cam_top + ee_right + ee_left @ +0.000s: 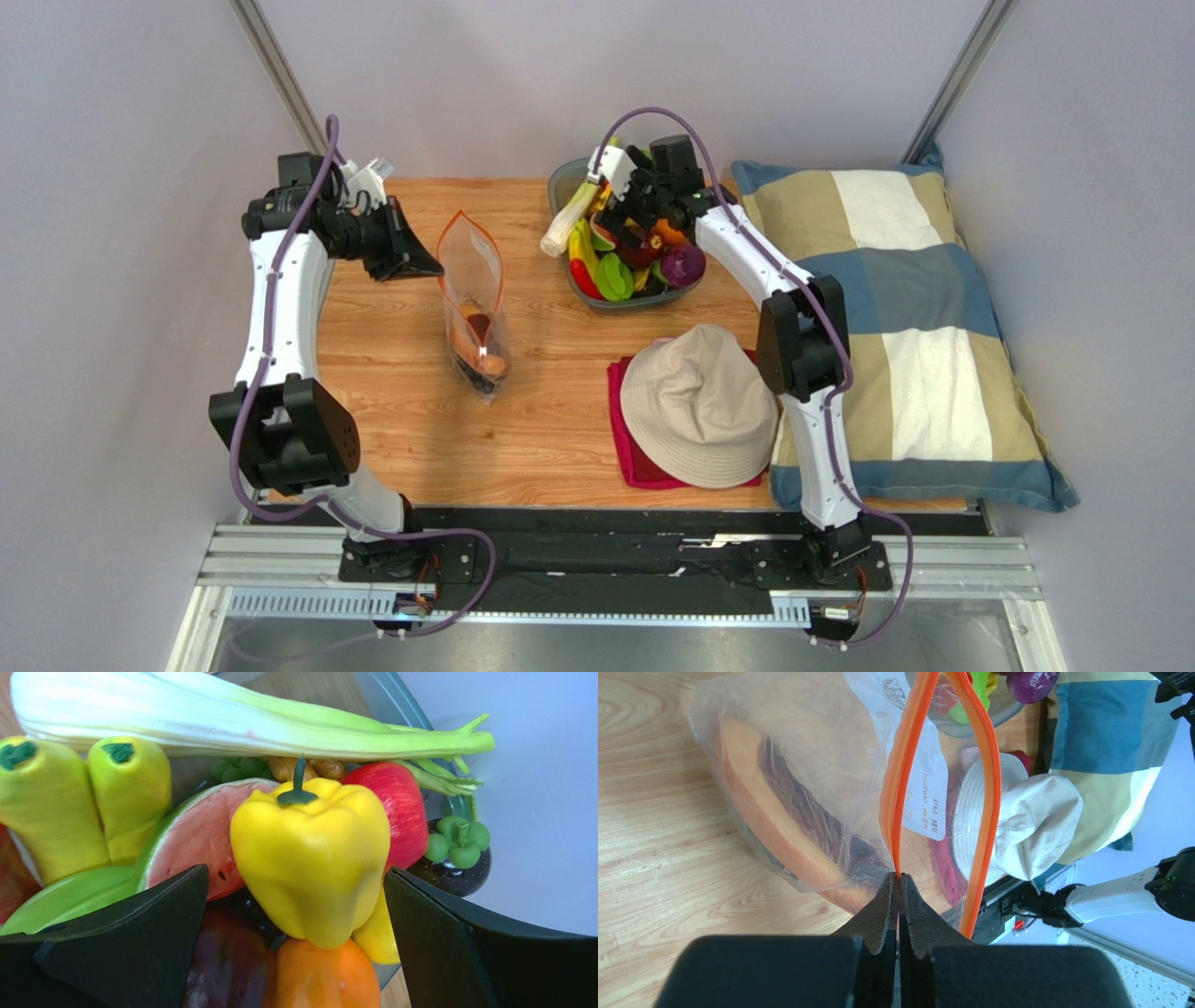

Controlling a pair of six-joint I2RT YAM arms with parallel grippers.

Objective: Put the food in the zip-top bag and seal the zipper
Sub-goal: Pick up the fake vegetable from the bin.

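The clear zip-top bag (474,301) stands on the table with its mouth open. It holds a long orange root (763,822) and a dark purple piece (808,819). My left gripper (428,261) is shut on one strip of the orange zipper (901,798), at the side of the open mouth. My right gripper (638,235) hangs over the grey bowl (563,179) of food. It is open, its fingers (140,931) on either side of a yellow pepper (312,847) without touching it.
The bowl also holds a pale green stalk (246,721), watermelon slice (193,836), red apple (403,812), an orange fruit (323,973) and a purple onion (683,266). A beige hat (697,403) lies on a red cloth (627,455). A checked pillow (912,322) fills the right side.
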